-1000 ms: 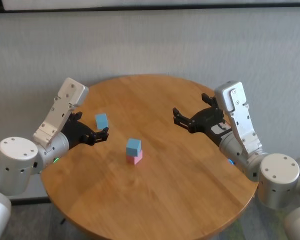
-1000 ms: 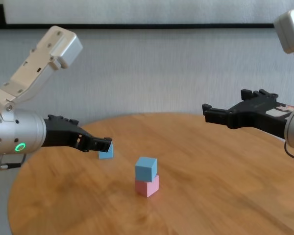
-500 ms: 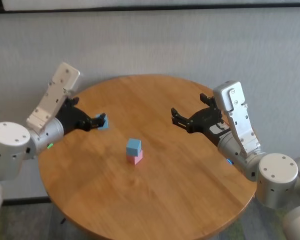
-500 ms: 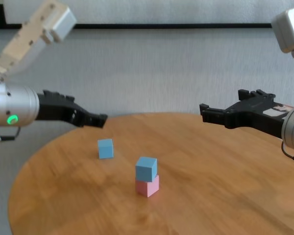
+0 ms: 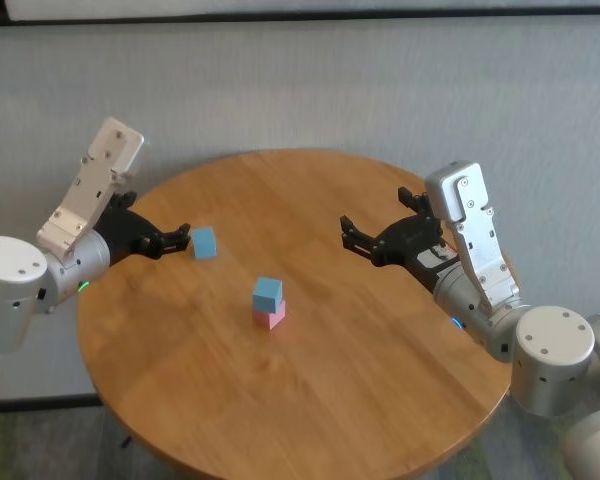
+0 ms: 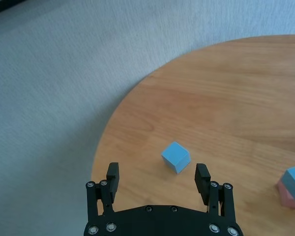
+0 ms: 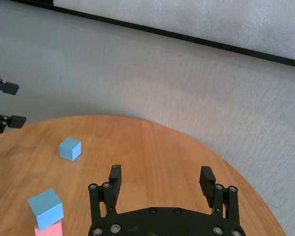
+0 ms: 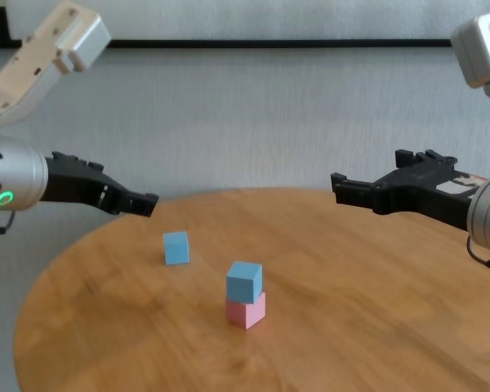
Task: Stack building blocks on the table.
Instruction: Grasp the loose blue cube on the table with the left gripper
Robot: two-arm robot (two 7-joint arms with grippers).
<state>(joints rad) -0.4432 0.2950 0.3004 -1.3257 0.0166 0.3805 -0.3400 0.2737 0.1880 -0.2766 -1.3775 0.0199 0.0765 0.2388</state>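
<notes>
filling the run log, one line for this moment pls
stack: blue block on pink block | loose blue block on table | left hand open, empty | right hand open, empty

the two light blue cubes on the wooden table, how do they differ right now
The lone light blue cube sits directly on the round wooden table; the stacked light blue cube rests on the pink cube.
The lone one lies nearer the open left gripper; the stacked one sits mid-table, between both arms.
The two are turned at slightly different angles.
Both look equal in size, matte, and untouched by either gripper.

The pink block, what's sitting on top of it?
A light blue block sits on the pink block, slightly skewed. Nothing rests on the blue one. The pink block's top face is covered.
</notes>
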